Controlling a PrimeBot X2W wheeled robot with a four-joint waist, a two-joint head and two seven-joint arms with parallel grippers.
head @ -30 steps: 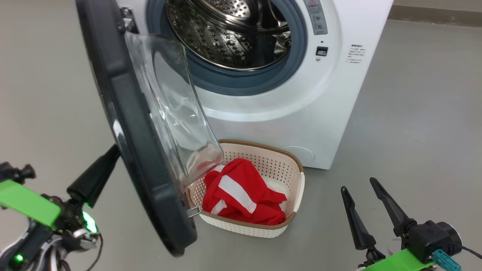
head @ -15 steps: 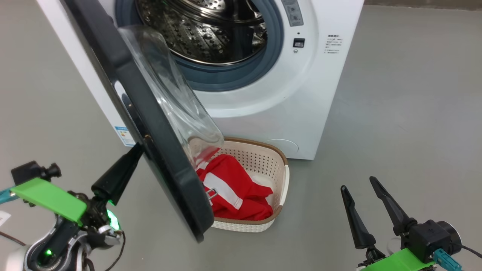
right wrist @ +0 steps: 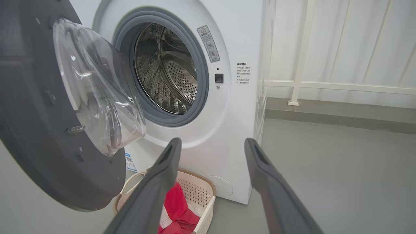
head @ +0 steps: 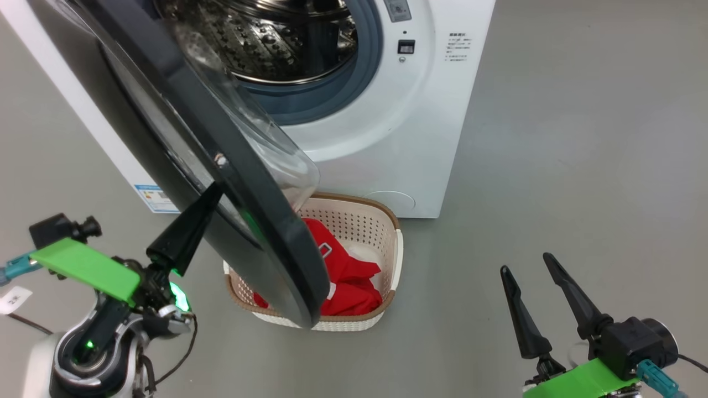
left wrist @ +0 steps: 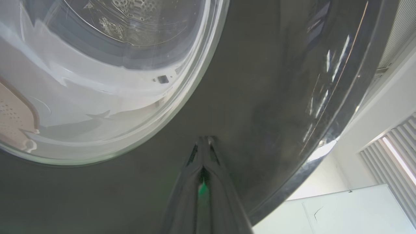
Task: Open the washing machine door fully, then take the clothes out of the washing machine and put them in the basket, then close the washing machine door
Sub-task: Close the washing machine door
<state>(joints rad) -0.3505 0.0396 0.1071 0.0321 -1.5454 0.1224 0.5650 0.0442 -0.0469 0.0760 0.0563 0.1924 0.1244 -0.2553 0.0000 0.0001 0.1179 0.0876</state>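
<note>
- While the clothes (head: pixel 348 276) lie in the basket (head: pixel 396 243), the left gripper (head: pixel 214 189), fingers together, touches the washing machine door (head: pixel 265 221).
- The right gripper (head: pixel 525 263) hangs empty, fingers apart, near right.

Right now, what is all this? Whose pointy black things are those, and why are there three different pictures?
Those belong to a robot with two arms. One picture comes from a camera on its head, looking down; the other two come from cameras on its wrists. The pointy things are its fingers. The left fingers are pinched together, holding nothing, with their tips against the outside of the washing machine door, which stands partly open. The right fingers are spread apart and empty. The washing machine has a shiny drum with no clothes showing. The red clothes lie in the basket on the floor.
</note>
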